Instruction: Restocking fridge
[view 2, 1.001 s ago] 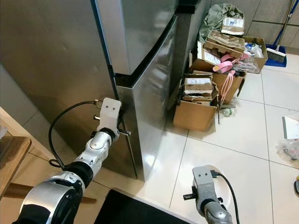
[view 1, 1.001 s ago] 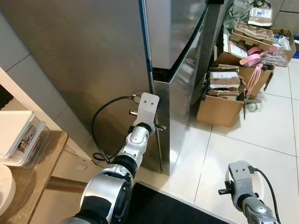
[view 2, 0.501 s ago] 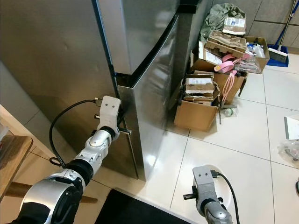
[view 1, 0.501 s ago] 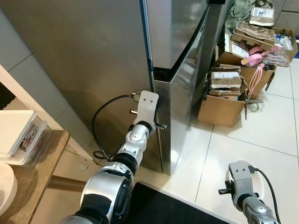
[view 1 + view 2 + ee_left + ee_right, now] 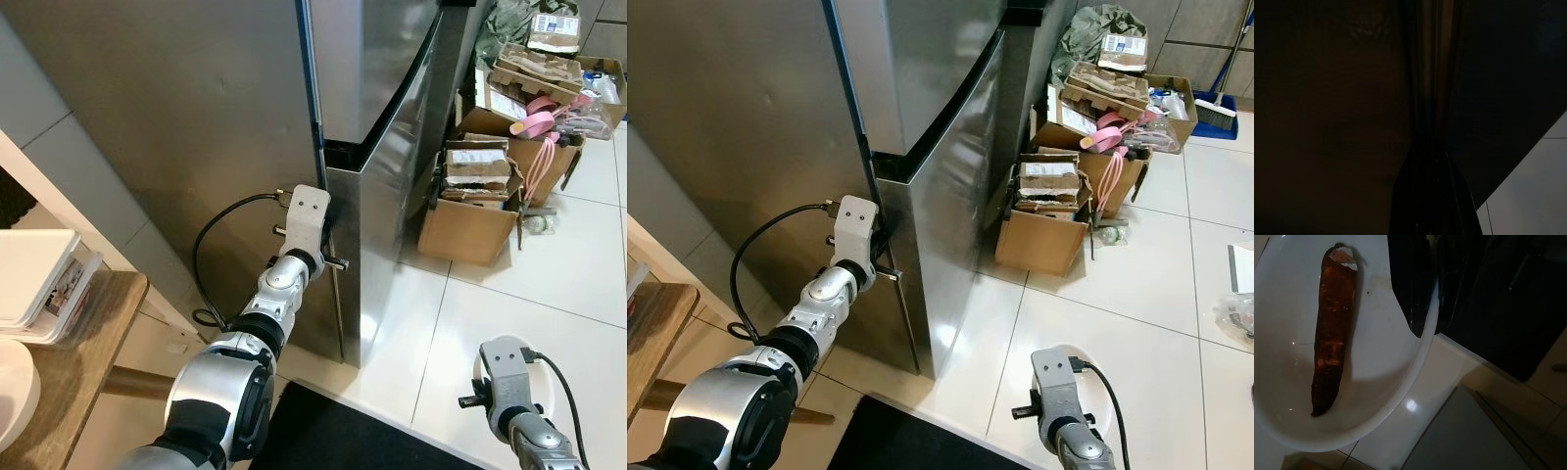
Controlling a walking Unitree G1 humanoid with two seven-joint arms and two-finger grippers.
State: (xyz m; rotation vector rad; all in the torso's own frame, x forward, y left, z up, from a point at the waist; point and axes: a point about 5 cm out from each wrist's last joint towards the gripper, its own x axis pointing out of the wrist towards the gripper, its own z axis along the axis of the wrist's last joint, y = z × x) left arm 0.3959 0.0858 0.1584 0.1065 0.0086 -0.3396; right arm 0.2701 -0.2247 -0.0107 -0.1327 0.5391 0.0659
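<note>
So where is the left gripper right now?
The left gripper is reaching forward on the robot's left, pressed in at the edge of the lower fridge door, just below the upper door.

left gripper (image 5: 331, 257) fingers hidden against fridge (image 5: 382, 196) door edge — left wrist view nearly black

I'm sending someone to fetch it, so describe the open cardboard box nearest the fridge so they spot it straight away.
Start at the tall stainless-steel fridge and look at the white tiled floor on its far side. Among the cluttered boxes there, the open brown cardboard box stands lowest and closest, with labelled flat packages stacked on top, unlike the box behind it holding pink items.
</note>
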